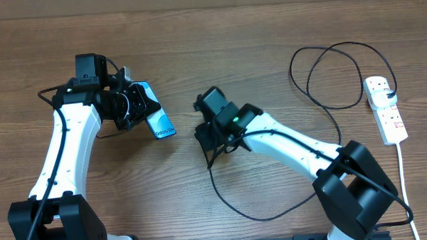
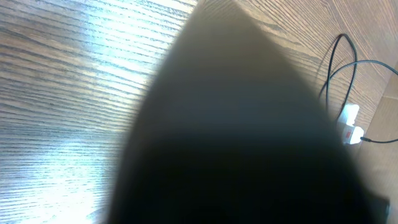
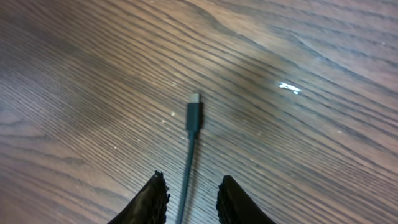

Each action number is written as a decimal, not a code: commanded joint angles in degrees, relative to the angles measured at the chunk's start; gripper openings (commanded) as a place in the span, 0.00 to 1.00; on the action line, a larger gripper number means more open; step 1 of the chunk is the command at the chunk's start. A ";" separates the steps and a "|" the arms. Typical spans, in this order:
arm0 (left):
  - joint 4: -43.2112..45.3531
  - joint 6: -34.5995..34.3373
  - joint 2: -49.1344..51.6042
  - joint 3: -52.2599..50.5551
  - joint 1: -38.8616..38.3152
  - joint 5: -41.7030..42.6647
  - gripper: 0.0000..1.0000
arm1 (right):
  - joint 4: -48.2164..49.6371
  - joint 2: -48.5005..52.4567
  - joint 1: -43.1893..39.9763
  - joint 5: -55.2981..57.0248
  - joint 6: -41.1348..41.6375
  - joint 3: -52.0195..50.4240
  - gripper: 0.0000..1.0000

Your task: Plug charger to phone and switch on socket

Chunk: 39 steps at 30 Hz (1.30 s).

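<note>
Phone [image 1: 160,123] half behind left hand [image 1: 137,107]

The table [image 1: 196,35] was brown wood with long wavy lines in it. It was smooth, and a little shiny where light hit it at the upper left of the left wrist view. The charger [image 3: 193,118] was a black cord, dull like rubber, with a small silvery metal tip. The phone [image 1: 160,124] had a glossy blue screen. The socket [image 1: 386,108], near the right edge, was smooth white plastic. The right gripper [image 3: 191,198] had black fingers [image 3: 152,200] with rough, bumpy edges.
</note>
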 commanded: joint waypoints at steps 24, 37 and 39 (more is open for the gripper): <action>-0.07 2.23 -0.66 0.70 0.15 3.78 0.05 | 5.73 4.90 3.96 8.28 -0.66 1.03 0.28; -0.11 2.21 -0.66 0.70 0.15 3.80 0.05 | 7.34 8.17 3.96 8.28 -0.46 1.03 0.33; -0.17 2.21 -0.66 0.70 0.15 3.78 0.05 | 7.45 8.17 3.96 8.28 -0.46 1.03 0.33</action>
